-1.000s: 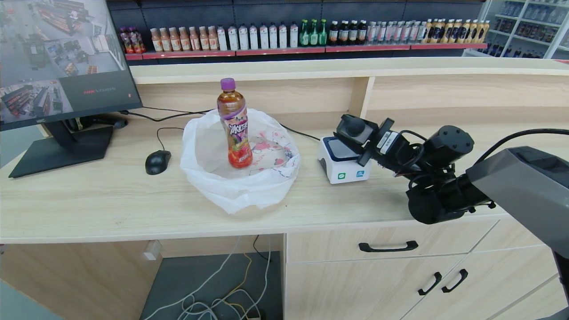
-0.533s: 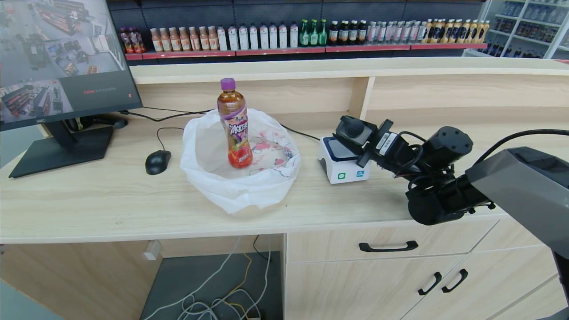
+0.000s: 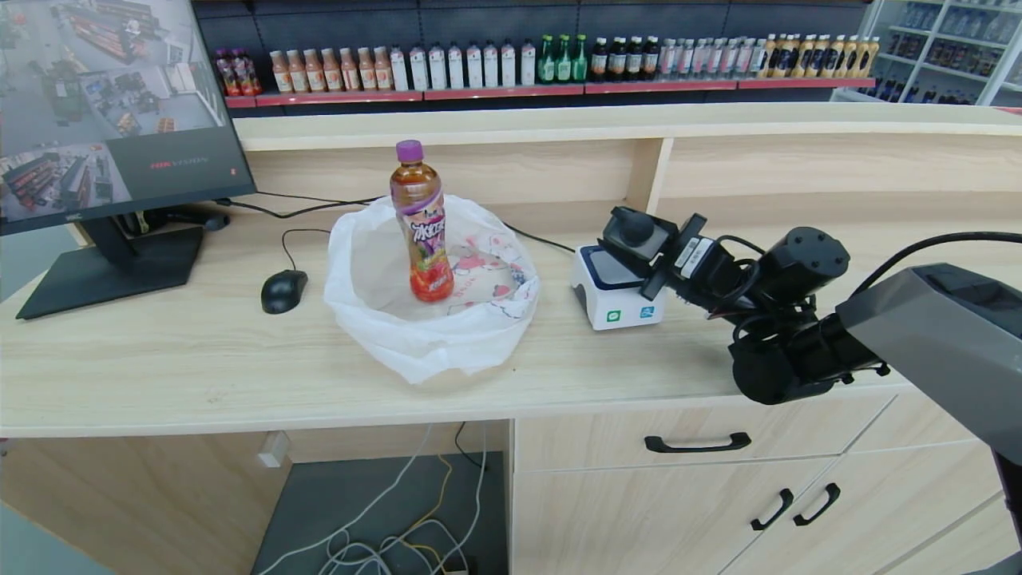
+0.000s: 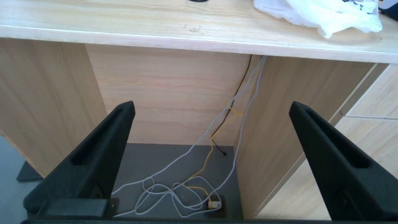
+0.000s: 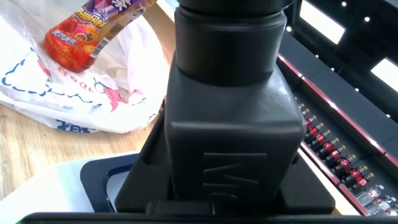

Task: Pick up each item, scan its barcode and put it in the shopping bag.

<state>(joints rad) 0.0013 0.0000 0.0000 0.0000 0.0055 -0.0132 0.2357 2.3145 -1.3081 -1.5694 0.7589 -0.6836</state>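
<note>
A drink bottle (image 3: pixel 421 231) with a purple cap and orange contents stands upright inside the white shopping bag (image 3: pixel 431 335) on the counter. To its right sits the white scanner (image 3: pixel 611 307). My right gripper (image 3: pixel 663 247) is shut on a black bottle (image 3: pixel 636 231) with a round cap, held just above the scanner. In the right wrist view the black bottle (image 5: pixel 227 124) is close up, with the scanner (image 5: pixel 106 180), the bag (image 5: pixel 93 106) and the drink bottle (image 5: pixel 87 34) behind it. My left gripper (image 4: pixel 211 109) is held open in front of the counter's edge, holding nothing.
A monitor (image 3: pixel 104 104) and a black mouse (image 3: pixel 283 291) stand left of the bag. A raised wooden ledge (image 3: pixel 559 124) runs behind the counter. Drawers (image 3: pixel 695 443) lie under the right side. Cables (image 4: pixel 205 180) trail on the floor under the counter.
</note>
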